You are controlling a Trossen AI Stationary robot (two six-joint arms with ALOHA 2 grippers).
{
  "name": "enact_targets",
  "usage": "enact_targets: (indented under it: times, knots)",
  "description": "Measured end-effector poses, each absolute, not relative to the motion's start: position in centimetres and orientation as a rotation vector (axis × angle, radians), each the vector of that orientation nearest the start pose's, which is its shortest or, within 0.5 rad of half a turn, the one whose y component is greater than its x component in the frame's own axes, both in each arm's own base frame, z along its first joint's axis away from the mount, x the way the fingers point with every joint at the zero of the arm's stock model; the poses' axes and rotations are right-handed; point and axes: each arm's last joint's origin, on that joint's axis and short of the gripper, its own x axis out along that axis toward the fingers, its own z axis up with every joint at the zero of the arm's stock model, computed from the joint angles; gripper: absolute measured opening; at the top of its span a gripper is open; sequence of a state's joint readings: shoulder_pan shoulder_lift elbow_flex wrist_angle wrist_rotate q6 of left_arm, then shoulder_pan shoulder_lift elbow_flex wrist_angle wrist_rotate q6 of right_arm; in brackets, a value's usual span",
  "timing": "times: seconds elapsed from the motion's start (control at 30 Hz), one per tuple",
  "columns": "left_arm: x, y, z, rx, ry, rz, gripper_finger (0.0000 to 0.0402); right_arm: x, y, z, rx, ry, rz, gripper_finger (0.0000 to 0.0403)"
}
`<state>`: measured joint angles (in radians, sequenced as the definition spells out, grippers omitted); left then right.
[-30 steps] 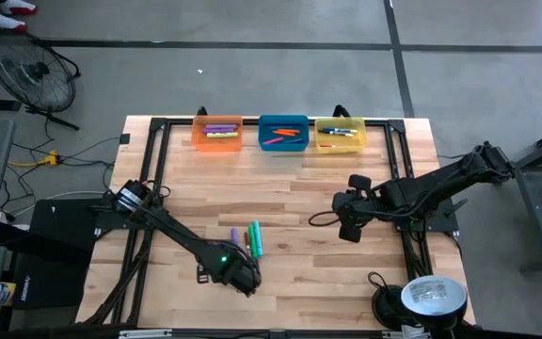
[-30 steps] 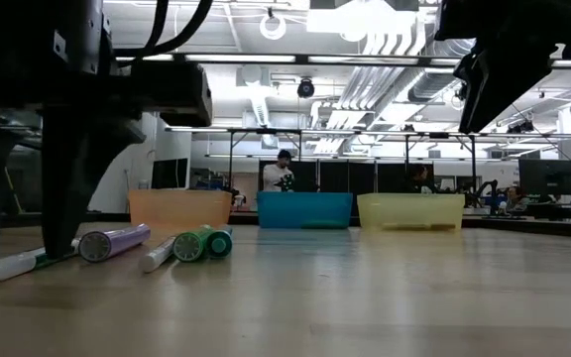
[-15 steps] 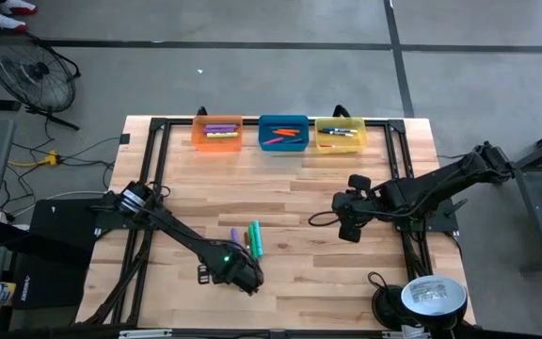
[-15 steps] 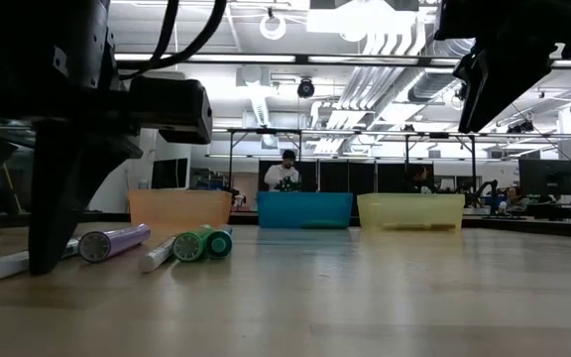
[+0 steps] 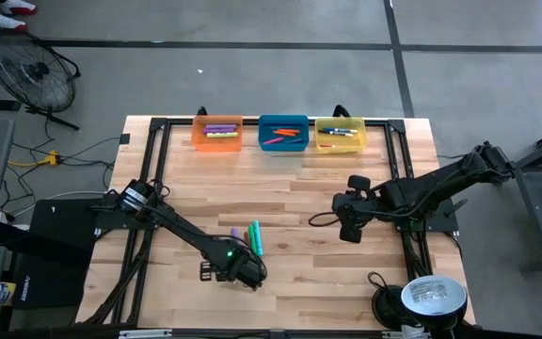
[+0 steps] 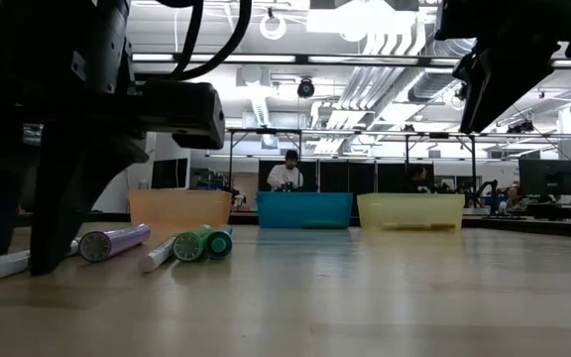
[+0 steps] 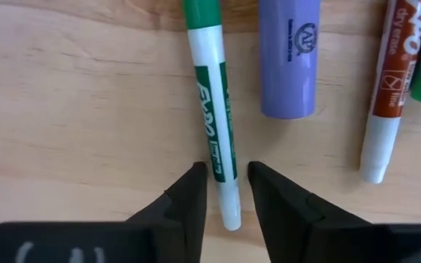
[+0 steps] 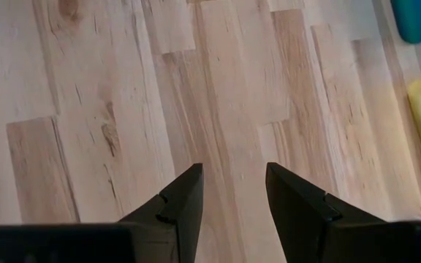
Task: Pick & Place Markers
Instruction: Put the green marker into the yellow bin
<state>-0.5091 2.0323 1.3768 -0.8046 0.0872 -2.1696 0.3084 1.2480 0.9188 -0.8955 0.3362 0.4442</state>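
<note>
Several markers lie loose on the wooden table near its front left: a green-and-white marker (image 7: 212, 102), a purple one (image 7: 289, 58) and a brown-and-white one (image 7: 389, 80). The high view also shows a purple (image 5: 234, 233) and a green marker (image 5: 255, 238). My left gripper (image 7: 225, 172) points down over the green-and-white marker's white end, open, one finger on each side and close to it. My right gripper (image 5: 349, 231) hangs open above the table's right middle, with only bare wood between its fingers (image 8: 232, 190). My left gripper comes from above, its fingers lying across the green-and-white marker near its white end (image 7: 225, 197). One finger (image 7: 192, 190) stands right beside the barrel, and a thin gap shows at the other. I cannot tell whether it touches. The marker lies flat on the table.
Along the far edge stand an orange bin (image 5: 217, 133), a blue bin (image 5: 283, 133) and a yellow bin (image 5: 340, 135), each with markers inside. Black frame rails (image 5: 154, 151) run along the table's sides. Open wood lies between the arms. A person stands in the room beyond.
My left gripper has sunk a little toward the table and shifted slightly toward its right edge. Its fingers have drawn closer together around the green-and-white marker. The markers have stayed where they lay.
</note>
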Motion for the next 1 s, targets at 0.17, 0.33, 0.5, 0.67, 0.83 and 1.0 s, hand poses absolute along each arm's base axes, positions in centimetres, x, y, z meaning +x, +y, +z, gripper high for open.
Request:
enact_targets:
  times: [0.17,0.33,0.5,0.67,0.83,1.0]
  knots:
    - [32.9,-18.7,14.3,-1.385,1.224,1.174,0.0073,21.2,5.8,24.2,0.008,1.121,-0.275,0.0138]
    - [33.0,-18.7,14.3,-1.387,1.216,1.168,0.0038,21.2,5.8,24.2,0.009,1.123,-0.272,0.0138]
    - [33.0,-18.7,14.3,-1.378,1.197,1.171,0.0017,21.2,5.8,24.2,0.011,1.124,-0.269,0.0138]
    - [33.0,-18.7,14.3,-1.358,1.197,1.157,0.0017,21.2,5.8,24.2,0.013,1.125,-0.268,0.0138]
    - [32.9,-18.6,14.4,-1.320,1.198,1.141,0.0017,21.2,5.8,24.2,0.016,1.127,-0.263,0.0138]
    - [32.2,-18.3,15.6,-1.253,1.133,1.137,0.0015,21.2,5.8,24.2,0.016,1.127,-0.263,0.0138]
